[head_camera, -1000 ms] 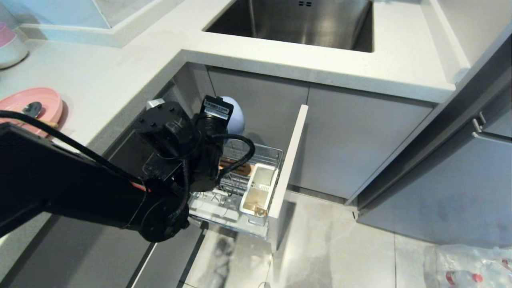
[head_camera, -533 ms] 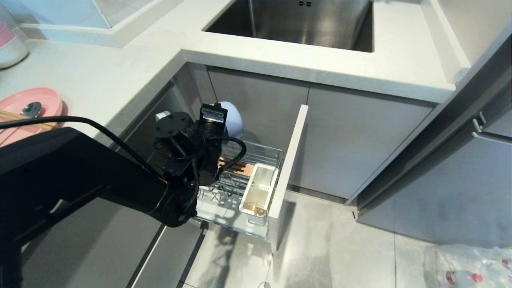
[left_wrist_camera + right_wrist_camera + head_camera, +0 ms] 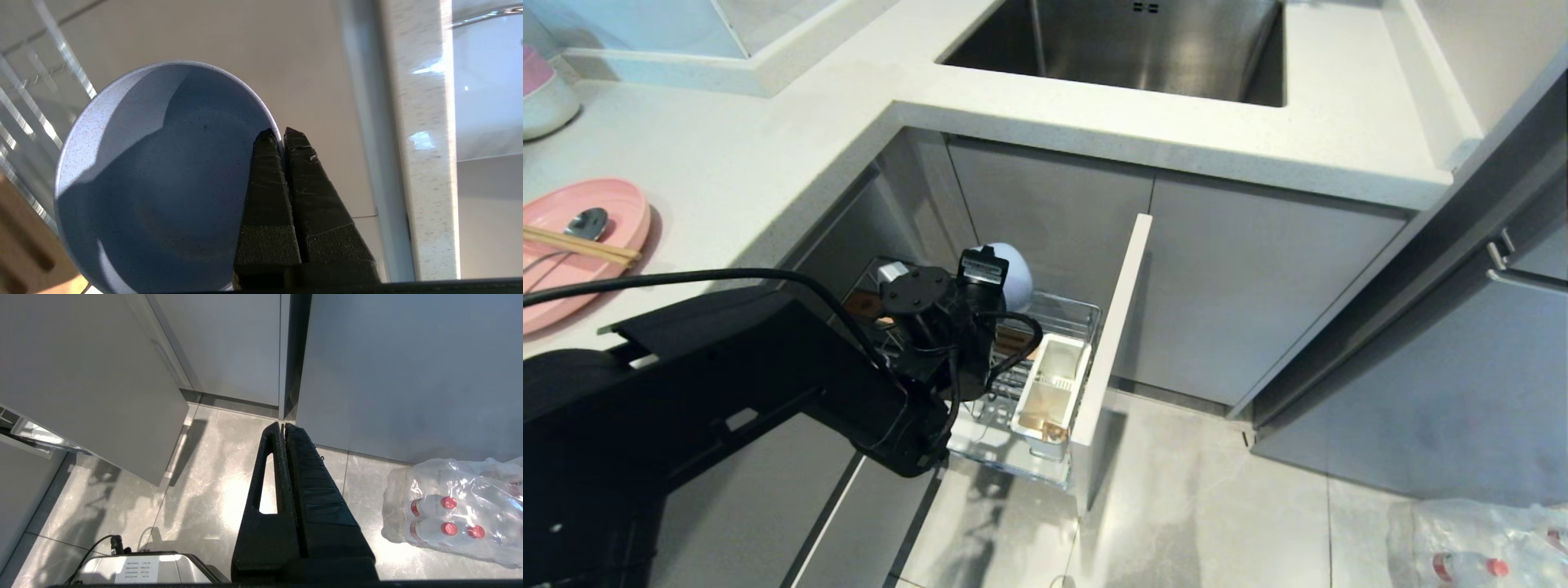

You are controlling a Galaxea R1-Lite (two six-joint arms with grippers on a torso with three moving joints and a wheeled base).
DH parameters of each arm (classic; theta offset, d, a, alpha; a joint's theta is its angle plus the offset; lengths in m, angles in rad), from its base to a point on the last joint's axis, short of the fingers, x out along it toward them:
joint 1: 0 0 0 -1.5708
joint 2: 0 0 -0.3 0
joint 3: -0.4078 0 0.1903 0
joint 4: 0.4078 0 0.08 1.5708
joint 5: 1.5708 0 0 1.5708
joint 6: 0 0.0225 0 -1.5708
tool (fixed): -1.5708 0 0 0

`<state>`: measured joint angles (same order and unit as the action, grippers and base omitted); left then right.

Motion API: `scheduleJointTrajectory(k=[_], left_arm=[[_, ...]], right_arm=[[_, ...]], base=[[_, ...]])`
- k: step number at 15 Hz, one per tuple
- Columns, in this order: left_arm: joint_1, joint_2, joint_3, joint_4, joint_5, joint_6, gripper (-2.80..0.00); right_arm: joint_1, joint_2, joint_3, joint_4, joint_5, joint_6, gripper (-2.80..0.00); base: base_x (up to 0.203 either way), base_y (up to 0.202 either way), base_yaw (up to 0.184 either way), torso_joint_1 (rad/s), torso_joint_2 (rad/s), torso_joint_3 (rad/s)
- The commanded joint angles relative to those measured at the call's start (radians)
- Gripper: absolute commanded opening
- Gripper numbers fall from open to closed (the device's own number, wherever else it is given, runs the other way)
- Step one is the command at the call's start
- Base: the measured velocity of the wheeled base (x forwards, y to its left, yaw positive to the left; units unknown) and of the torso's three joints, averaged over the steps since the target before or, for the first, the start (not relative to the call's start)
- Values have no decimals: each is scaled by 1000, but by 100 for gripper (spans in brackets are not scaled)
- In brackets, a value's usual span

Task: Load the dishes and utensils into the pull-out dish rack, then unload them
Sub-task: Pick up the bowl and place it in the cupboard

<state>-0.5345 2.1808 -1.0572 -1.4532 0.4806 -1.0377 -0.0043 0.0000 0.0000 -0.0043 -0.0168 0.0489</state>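
We see the left gripper (image 3: 281,134) clamped on the rim of the pale blue bowl (image 3: 163,179), one finger inside the rim and one outside. In the head view the bowl (image 3: 1013,273) is tipped on edge over the far end of the pull-out dish rack (image 3: 1068,314), just above its wires and close to the grey cabinet front behind. The rack stands pulled out below the counter, its white utensil caddy (image 3: 1049,392) at the right side against the front panel (image 3: 1112,335), and part of its wooden strip shows beside the arm. On the counter (image 3: 768,155) at far left lies the pink plate (image 3: 572,278), with the chopsticks (image 3: 576,245) and the spoon (image 3: 587,222) resting on it. Our right gripper (image 3: 282,425) hangs over the floor with its fingers pressed together on nothing, near a pack of bottles (image 3: 453,510).
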Motion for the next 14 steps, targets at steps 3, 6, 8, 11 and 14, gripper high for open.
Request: scheduleJointTrajectory(k=[3,6,8,11,14], left_arm=[[8,38,-10,-7,0,-52,-280],[31,68,-44,-9,-27,-54,-280],[45,82,-70,-9,-40,-71,-280],[62,114,-88,-9,-66,-95,-280],[71,131,-88,-33,-88,-119,-280]], right_arm=[[0,2,0,0,0,0,-280],[0,2,0,0,0,0,-280],[0,2,0,0,0,0,-280],[0,2,0,0,0,0,-280],[0,2,0,0,0,0,-280]], base=[[0,0,0,0,0,0],[0,0,0,0,0,0],[0,0,0,0,0,0],[0,0,0,0,0,0],[0,0,0,0,0,0]])
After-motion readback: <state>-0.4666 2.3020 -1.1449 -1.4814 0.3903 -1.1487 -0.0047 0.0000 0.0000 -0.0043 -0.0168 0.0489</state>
